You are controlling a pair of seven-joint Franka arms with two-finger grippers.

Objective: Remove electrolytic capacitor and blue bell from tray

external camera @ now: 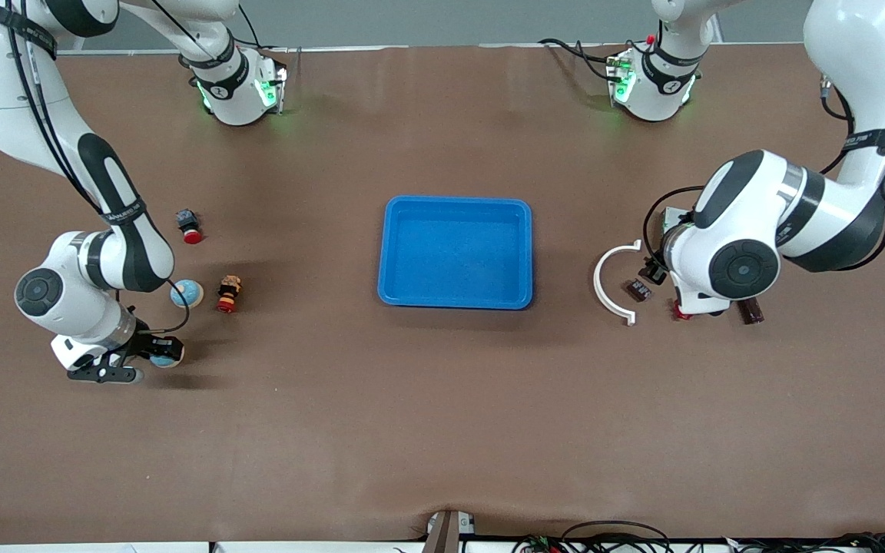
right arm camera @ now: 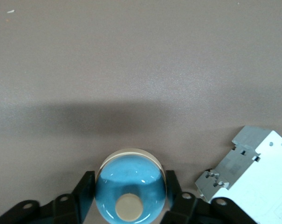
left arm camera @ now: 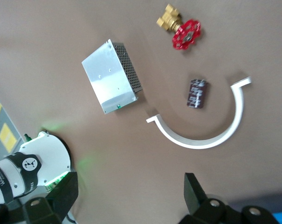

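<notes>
The bell [right arm camera: 130,189] is a blue dome with a beige knob. My right gripper [right arm camera: 127,191] is opening around it, a finger on each side. In the front view the bell [external camera: 167,353] and right gripper [external camera: 143,361] are low over the table at the right arm's end. The capacitor [external camera: 637,289] is a small dark cylinder lying inside a white arc [external camera: 610,286] at the left arm's end. My left gripper [external camera: 654,271] hangs over the table beside it. In the left wrist view the capacitor [left arm camera: 197,93] lies free and the left gripper [left arm camera: 129,198] is open and empty.
A blue tray [external camera: 454,201] sits mid-table. Near the right gripper are a second blue dome [external camera: 187,293], a red-and-yellow part [external camera: 229,293], a red push button [external camera: 190,225] and a white breaker [right arm camera: 252,172]. Near the left gripper are a silver box [left arm camera: 112,76], a red valve [left arm camera: 182,30] and a dark cylinder [external camera: 751,311].
</notes>
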